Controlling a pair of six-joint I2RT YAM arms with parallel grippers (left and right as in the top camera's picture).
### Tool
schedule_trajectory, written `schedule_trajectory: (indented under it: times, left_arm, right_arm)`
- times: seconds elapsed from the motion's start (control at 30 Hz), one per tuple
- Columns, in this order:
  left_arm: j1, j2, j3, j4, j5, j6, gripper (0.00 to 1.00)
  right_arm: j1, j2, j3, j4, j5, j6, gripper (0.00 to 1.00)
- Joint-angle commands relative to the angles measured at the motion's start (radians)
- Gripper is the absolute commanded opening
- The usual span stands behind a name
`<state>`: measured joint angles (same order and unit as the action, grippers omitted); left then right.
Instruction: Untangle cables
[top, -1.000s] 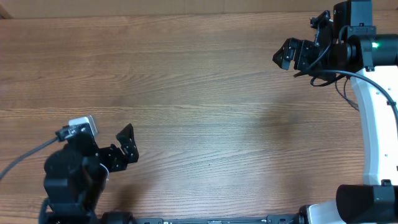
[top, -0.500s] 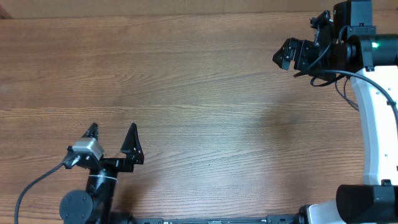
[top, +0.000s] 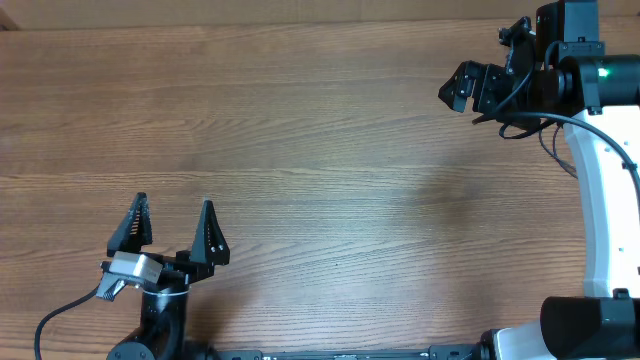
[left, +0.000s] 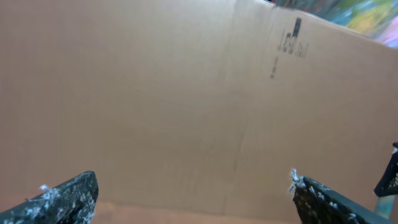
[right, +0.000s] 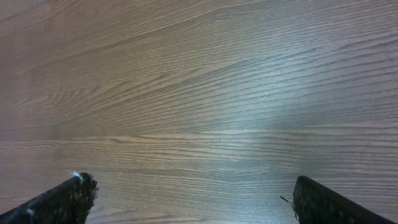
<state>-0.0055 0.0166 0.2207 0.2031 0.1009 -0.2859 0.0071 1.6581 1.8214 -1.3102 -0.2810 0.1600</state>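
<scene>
Search step, nothing grasped: left gripper (top: 172, 212) at the table's (top: 320, 150) near-left edge and right gripper (top: 458, 88) by its far-right corner stood wide open, empty; no cables to untangle were in view, so locating them seemed the next need.

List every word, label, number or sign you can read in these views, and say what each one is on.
Cardboard, left wrist view: a dark print of a few characters, with a smaller mark below it, too blurred to read.
Right arm, overhead view: a green light, but no lettering that can be made out.
Table: bare wood grain, no text.
Nothing here can be quoted.
</scene>
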Motion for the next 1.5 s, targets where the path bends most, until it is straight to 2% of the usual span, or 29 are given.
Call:
schedule_trajectory:
  times: [0.0, 0.13, 0.3, 0.47, 0.57, 0.77, 0.83, 1.47]
  left_arm:
    - [0.006, -0.013, -0.006, 0.051, -0.015, 0.072, 1.0]
    - [0.006, -0.013, -0.049, 0.2, -0.06, 0.082, 1.0]
    - [0.011, -0.013, -0.204, 0.451, -0.089, 0.08, 1.0]
    - [0.014, -0.013, -0.216, 0.364, -0.067, 0.077, 0.99]
    - [0.014, -0.013, -0.216, 0.251, -0.077, 0.077, 1.0]
    - [0.013, -0.013, -0.216, -0.114, -0.085, 0.077, 1.0]
    - [0.013, -0.013, -0.216, -0.299, -0.085, 0.077, 1.0]
    - [0.012, -0.013, -0.216, -0.281, -0.08, 0.081, 1.0]
  right_arm:
    - [-0.001, -0.006, 0.011, 0.003, -0.001, -0.004, 1.0]
    - [-0.001, -0.006, 0.011, 0.003, -0.001, -0.004, 1.0]
    - [-0.001, -0.006, 0.011, 0.003, -0.001, -0.004, 1.0]
    - [-0.001, -0.006, 0.011, 0.003, -0.001, -0.004, 1.0]
    - [-0.001, -0.006, 0.011, 0.003, -0.001, -0.004, 1.0]
    - [-0.001, -0.006, 0.011, 0.003, -0.001, -0.004, 1.0]
    - [-0.001, -0.006, 0.011, 0.003, -0.001, -0.004, 1.0]
    - [-0.001, -0.006, 0.011, 0.003, -0.001, -0.004, 1.0]
